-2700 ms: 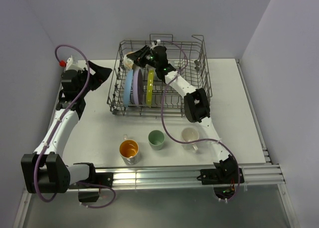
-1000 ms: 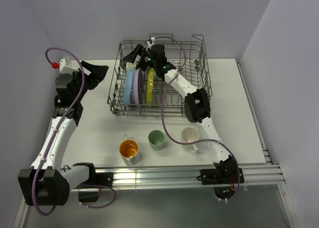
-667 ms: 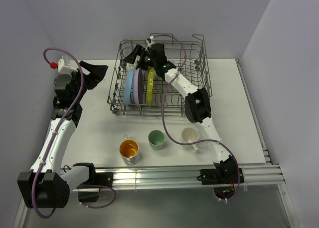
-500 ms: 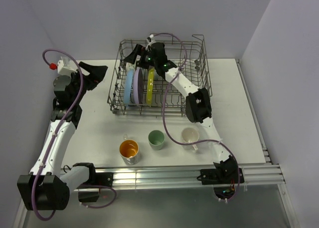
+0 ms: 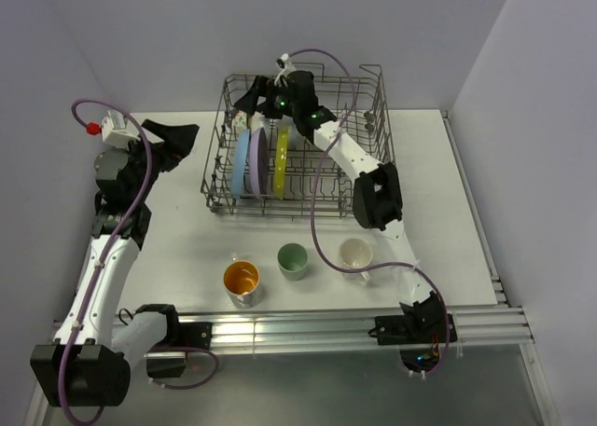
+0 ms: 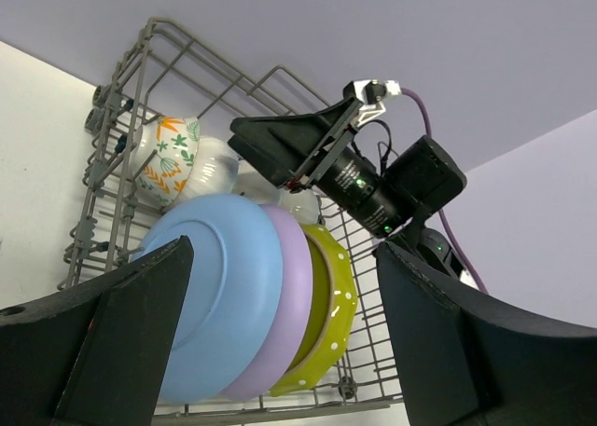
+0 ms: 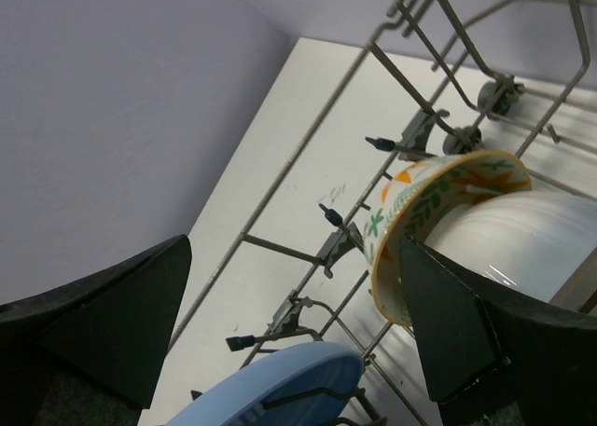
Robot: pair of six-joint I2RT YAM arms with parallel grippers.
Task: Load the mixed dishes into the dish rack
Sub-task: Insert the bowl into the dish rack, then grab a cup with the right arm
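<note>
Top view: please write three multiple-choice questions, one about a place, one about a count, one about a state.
1. Where is the cup with the orange inside? A) in the grey wire dish rack B) on the white table, left of the pale green cup C) on the green cup
2. How many plates stand in the rack? A) two B) three C) five
3. The right claw is: A) open, empty B) shut on a plate C) shut on a cup
Answers: 1B, it stands on the table beside the green cup; 2B, blue, lavender, yellow-green; 3A, its fingers stand apart with nothing between.
</note>
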